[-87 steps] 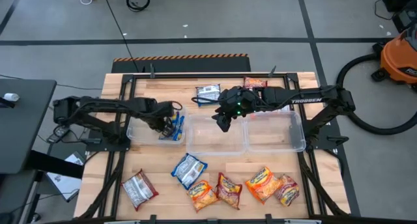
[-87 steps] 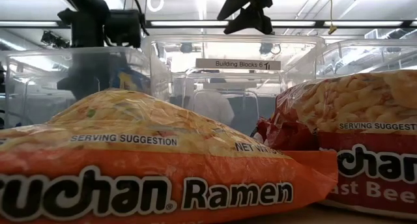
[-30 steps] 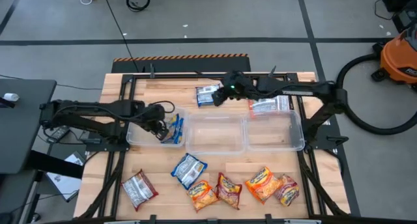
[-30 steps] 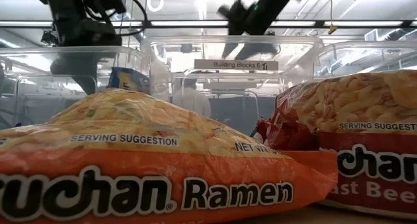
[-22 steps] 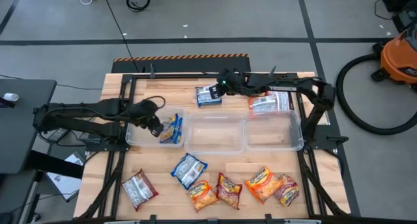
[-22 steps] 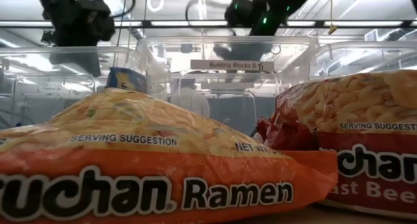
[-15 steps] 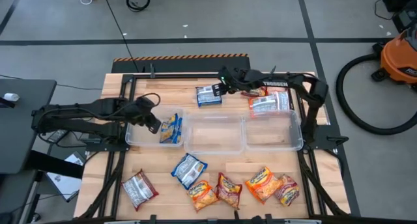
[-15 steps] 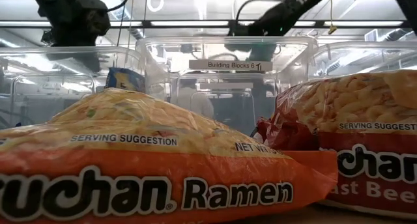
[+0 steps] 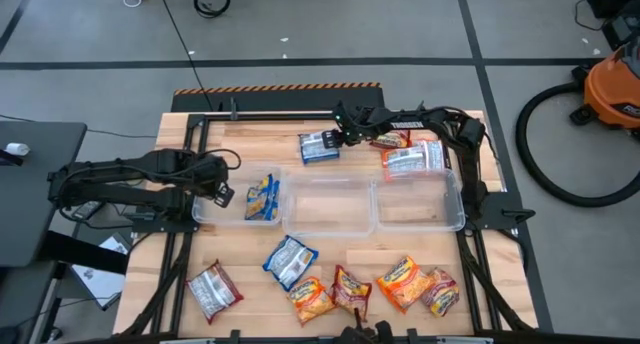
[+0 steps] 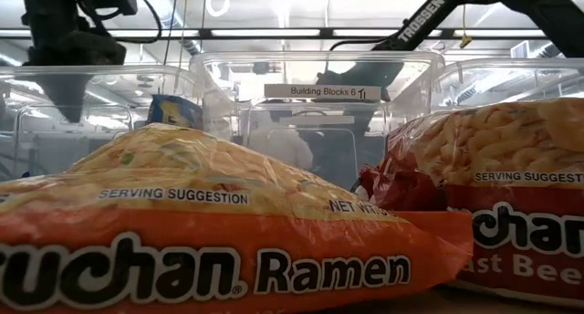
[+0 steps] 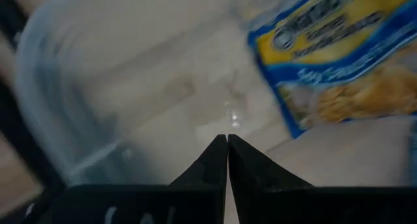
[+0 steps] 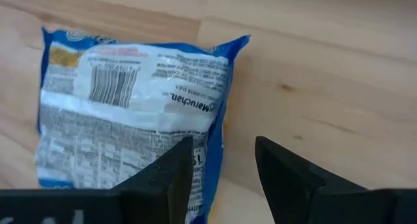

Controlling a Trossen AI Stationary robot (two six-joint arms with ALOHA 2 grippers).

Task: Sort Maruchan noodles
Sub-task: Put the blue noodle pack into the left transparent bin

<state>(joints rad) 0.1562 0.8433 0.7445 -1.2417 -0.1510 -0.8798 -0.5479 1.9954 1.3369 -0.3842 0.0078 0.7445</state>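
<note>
Grey floor surrounds the wooden surface [image 9: 230, 144], where three clear bins [image 9: 330, 206] stand in a row across the middle, seemingly one for each colour of noodle packet. A blue-and-yellow packet [image 9: 262, 197] lies in the left bin, so that bin looks to be the home for blue ones. The other two bins appear to hold nothing. Most noodles are unsorted: a row of orange and red packets [image 9: 400, 282] sits along the near edge, with a blue packet [image 9: 290, 261] and a red-and-silver packet [image 9: 211, 289] beside them. Two more packets [image 9: 410, 156] lie behind the right bin.

The right gripper [image 12: 221, 162] reaches low over the far side of the surface, at the edge of a blue-and-white packet [image 9: 318, 146] lying back-side up. Its jaws stand moderately apart and hold nothing. One finger [image 12: 166, 178] overlaps the packet's edge, though whether it touches is hard to tell. By my reading it is lining up to pinch this packet, which would match the blue one already binned.

The left gripper [image 11: 227, 162] hangs at the outer end of the left bin, its fingers pressed together and holding nothing, well clear of the packet inside.
</note>
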